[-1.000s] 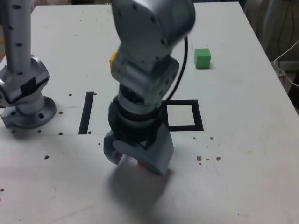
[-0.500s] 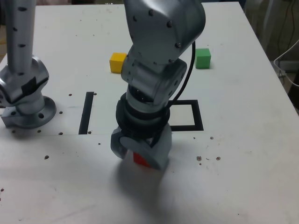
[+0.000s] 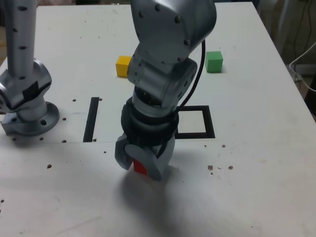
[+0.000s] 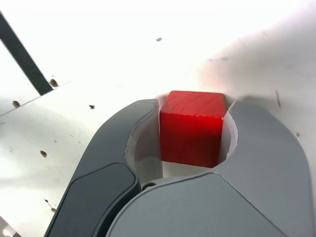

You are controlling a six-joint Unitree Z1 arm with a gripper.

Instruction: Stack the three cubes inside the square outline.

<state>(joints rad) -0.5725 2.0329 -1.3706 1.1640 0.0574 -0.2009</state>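
The red cube (image 3: 139,168) (image 4: 192,126) is near the table's front, in front of the square outline (image 3: 210,121) and toward the exterior view's left of it. My gripper (image 3: 142,166) (image 4: 193,107) points down over it, its grey fingers (image 4: 140,123) pressed against two opposite sides of the cube. The cube looks level with the table surface. The yellow cube (image 3: 123,65) and the green cube (image 3: 214,61) stand apart on the far half of the table. The arm hides the outline's left part, and its white centre holds nothing.
A straight black strip (image 3: 91,118) (image 4: 22,59) lies to the exterior view's left of the outline. The arm's base (image 3: 27,106) is bolted at the left edge. Small screw holes dot the table (image 3: 256,163). Cables hang beyond its right edge.
The jaws have closed from wide apart onto the red cube. The gripper has shifted a little toward the exterior view's left, and the upper arm swung right, uncovering the yellow cube.
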